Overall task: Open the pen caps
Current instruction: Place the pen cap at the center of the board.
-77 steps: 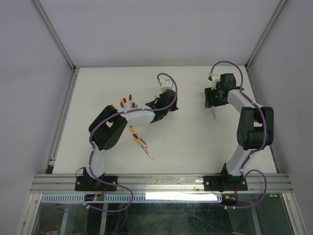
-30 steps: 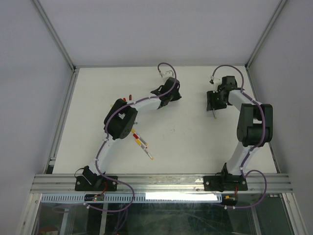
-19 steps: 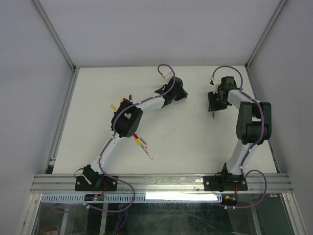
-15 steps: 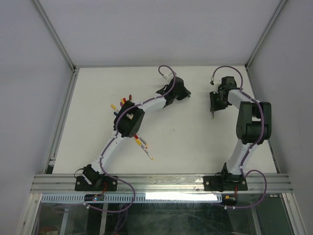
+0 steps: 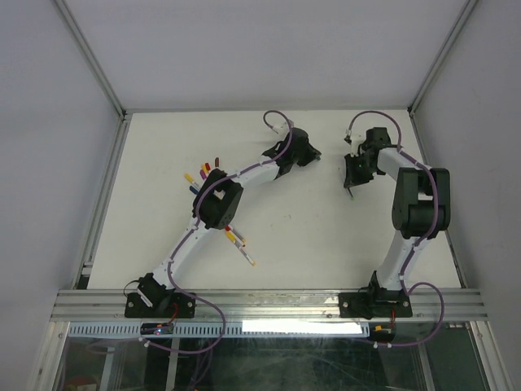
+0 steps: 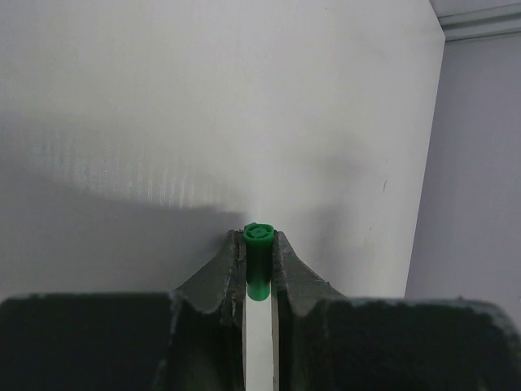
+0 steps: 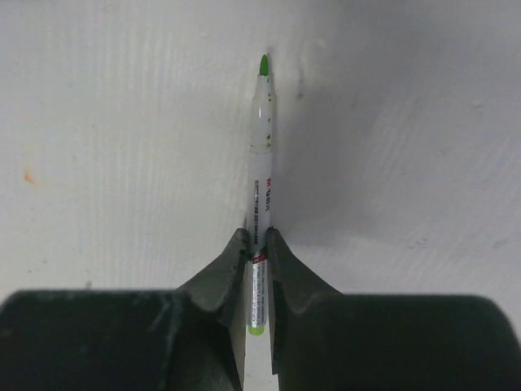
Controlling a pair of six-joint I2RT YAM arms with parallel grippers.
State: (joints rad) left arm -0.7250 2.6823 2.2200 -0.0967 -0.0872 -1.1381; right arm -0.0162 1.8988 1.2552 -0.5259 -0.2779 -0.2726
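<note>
We have this cap off. Our left gripper (image 6: 259, 243) is clenched on the green cap (image 6: 259, 269), held over the white table (image 6: 163, 122). Our right gripper (image 7: 257, 244) is clamped on the barrel of the green pen (image 7: 261, 171), its bare green nib (image 7: 264, 65) pointing away from the wrist. In the overhead view the two grippers are apart. We judge this pen done. The next move calls for setting both pieces down and reaching for the other coloured caps (image 5: 205, 171) beside the left arm's elbow. The barrel carries a red mark and fine print, too small to read.
</note>
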